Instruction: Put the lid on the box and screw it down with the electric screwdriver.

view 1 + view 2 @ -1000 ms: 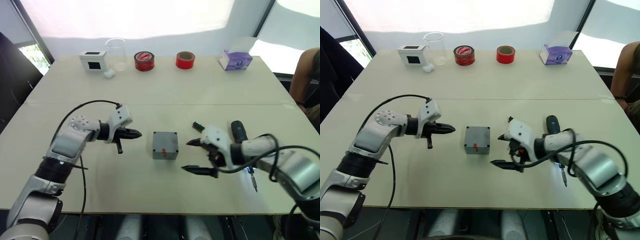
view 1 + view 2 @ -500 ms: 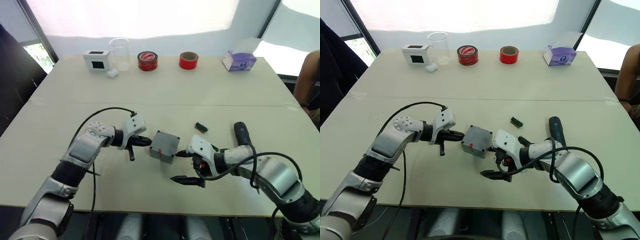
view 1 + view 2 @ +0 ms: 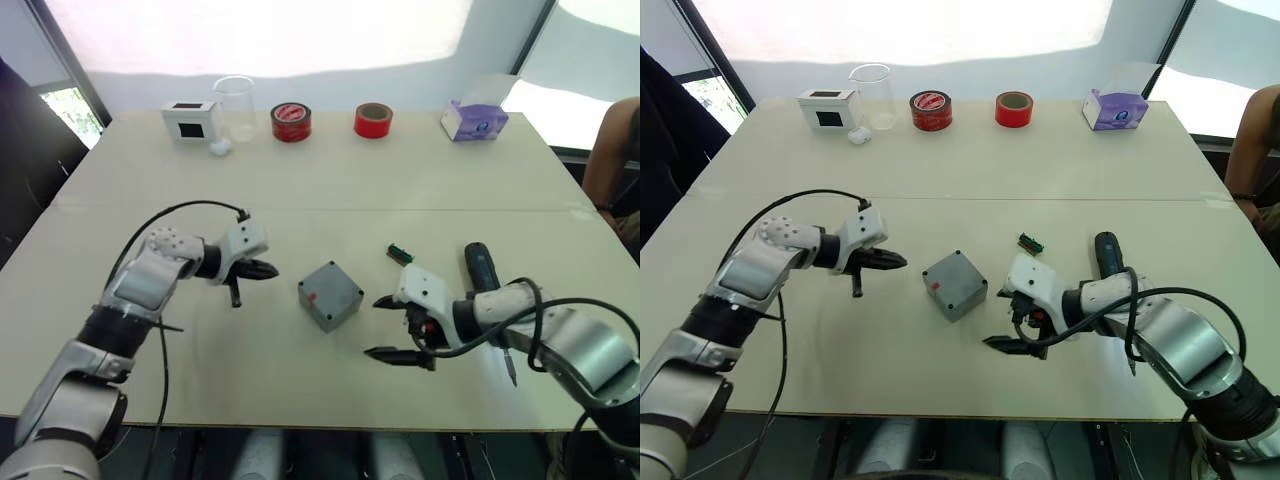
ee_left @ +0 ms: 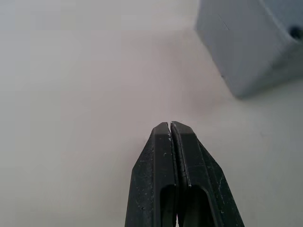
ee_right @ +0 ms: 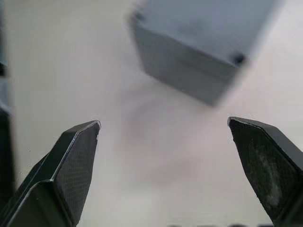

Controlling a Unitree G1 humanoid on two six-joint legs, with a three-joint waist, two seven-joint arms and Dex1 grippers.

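The box sits mid-tabletop, corner turned toward my right hand, which is spread wide and nearer; my left hand is pinched together.

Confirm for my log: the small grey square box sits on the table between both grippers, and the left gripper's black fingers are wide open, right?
Not quite. The small grey square box does sit between them, but the left gripper is shut, fingers pressed together, as the left wrist view shows. The right gripper is the open one.

2 red tape rolls, clear beaker beyond
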